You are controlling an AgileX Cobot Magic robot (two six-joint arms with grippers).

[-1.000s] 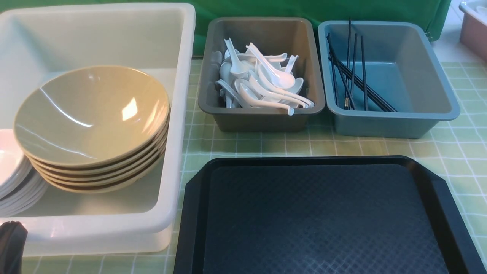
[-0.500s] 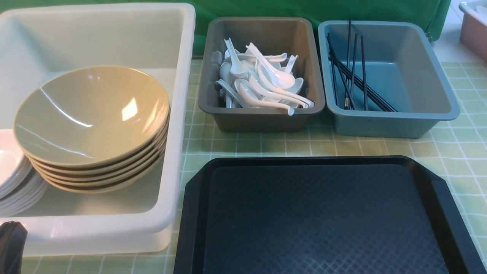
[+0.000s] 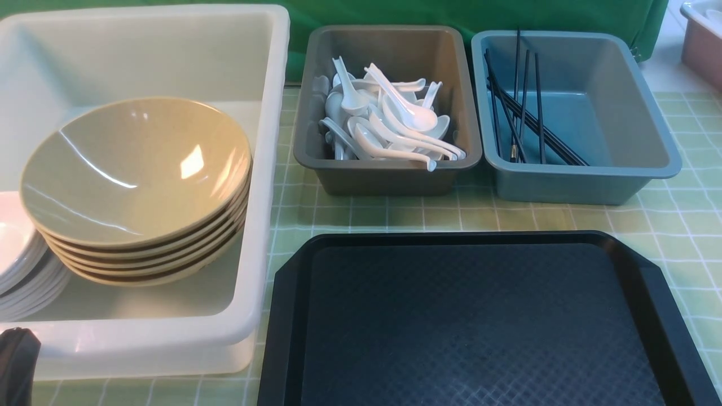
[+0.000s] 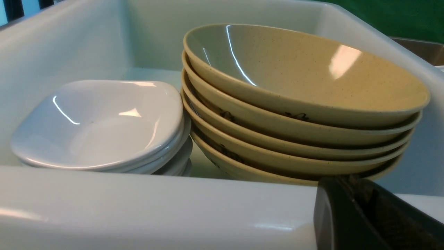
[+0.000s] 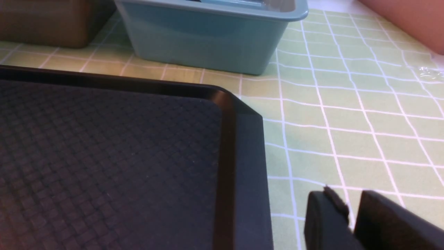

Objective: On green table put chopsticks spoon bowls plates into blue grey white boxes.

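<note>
The white box (image 3: 265, 169) at the left holds a stack of tan bowls (image 3: 135, 175) and a stack of white plates (image 3: 14, 259); both also show in the left wrist view, bowls (image 4: 305, 86) and plates (image 4: 100, 121). The grey box (image 3: 389, 175) holds white spoons (image 3: 395, 124). The blue box (image 3: 581, 180) holds black chopsticks (image 3: 519, 107). My left gripper (image 4: 357, 194) is shut and empty, low before the white box's front wall; it shows at the front view's bottom left (image 3: 17, 366). My right gripper (image 5: 350, 208) is part open and empty, above the green cloth beside the tray's right edge.
A black tray (image 3: 474, 321) with nothing on it lies at the front centre, also in the right wrist view (image 5: 104, 156). A pink box (image 3: 702, 39) stands at the far right. The green checked cloth (image 3: 694, 225) covers the table.
</note>
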